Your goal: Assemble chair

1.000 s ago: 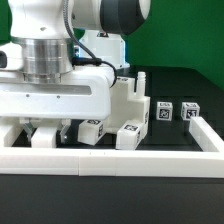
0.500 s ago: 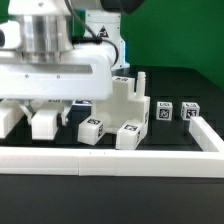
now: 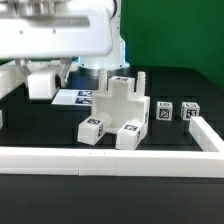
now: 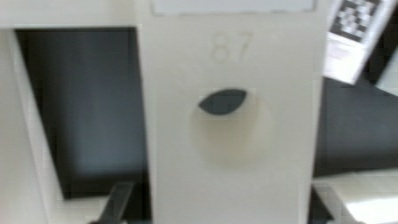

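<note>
My gripper (image 3: 44, 72) hangs at the exterior view's left, well above the table. It is shut on a white chair part (image 3: 40, 84), a framed panel. In the wrist view the same part (image 4: 228, 60) fills the frame as a flat white bar with a dark round hole and an embossed number. My gripper (image 4: 226, 206) has one dark finger on each side of it. The partly joined chair block (image 3: 122, 108), white with square tags, stands on the black table in the middle. Two small white cubes (image 3: 163, 112) (image 3: 187, 113) with tags lie to its right.
The marker board (image 3: 74, 98) lies flat below and to the right of the held part. A long low white border rail (image 3: 110, 160) runs along the front and turns back along the right (image 3: 208, 135). The arm's white body (image 3: 60, 30) covers the upper left.
My gripper has risen from table level at the left, carrying the white panel up with it. The arm's body has moved up, uncovering the marker board and the chair block.
</note>
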You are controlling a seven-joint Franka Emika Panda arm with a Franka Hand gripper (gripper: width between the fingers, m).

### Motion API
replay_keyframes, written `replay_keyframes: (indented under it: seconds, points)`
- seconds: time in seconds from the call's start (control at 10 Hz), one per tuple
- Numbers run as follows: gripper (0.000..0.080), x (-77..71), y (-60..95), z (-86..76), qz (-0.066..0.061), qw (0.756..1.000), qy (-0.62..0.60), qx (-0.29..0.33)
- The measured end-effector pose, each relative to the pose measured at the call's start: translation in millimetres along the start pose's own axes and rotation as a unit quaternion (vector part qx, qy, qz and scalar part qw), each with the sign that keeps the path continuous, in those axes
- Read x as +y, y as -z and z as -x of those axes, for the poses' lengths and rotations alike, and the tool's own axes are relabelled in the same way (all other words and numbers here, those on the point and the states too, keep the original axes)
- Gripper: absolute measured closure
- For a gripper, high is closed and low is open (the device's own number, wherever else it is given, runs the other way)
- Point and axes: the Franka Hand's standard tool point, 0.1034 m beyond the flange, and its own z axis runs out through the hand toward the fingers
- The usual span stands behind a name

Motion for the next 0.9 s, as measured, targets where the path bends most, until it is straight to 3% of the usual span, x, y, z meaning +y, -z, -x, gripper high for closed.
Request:
replay_keyframes:
  seconds: [0.4,0.6,0.9]
  points:
    - [0.0515,0.1,-1.2,0.0,0.000,1.000,-0.020,0.001]
    - [0.0515,-0.2,-2.5,0.5,-0.001,0.995,-0.097,0.000]
    - [0.0515,-6.4,12.3,21.5,-0.015,0.990,-0.139,-0.002]
